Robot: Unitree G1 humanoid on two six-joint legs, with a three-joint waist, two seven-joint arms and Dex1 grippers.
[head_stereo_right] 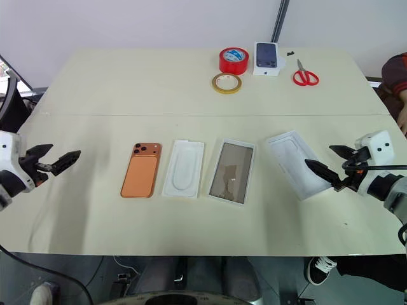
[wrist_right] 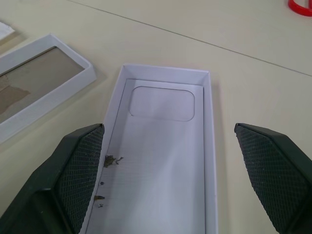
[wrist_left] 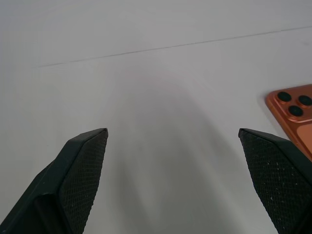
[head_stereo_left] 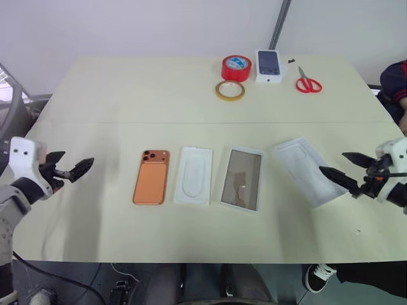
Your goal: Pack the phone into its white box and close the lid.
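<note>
Starting layout for the packing task. Four flat items lie in a row on the table, each with its long axis running away from the robot. From the robot's left these are the phone, back up with its camera block at the far end; a white insert tray with an oval recess; the white box, open, its grey-brown inside showing; and the lid, inner face up and skewed a little out of line with the rest.

The left end effector hangs at the table's left side with its two black fingers spread wide and nothing between them. The phone lies to its right, apart from it — the left arm is clearly the nearer one for the pick. Because the phone's long axis lies across the line of approach, a grip across its narrow width would likely call for a turn of the wrist.

The right end effector is likewise wide open and empty, angled inward and slightly downward, its fingertips over the near end of the lid.

Tape rolls, scissors and a smaller white box sit at the far edge, well clear.
</note>
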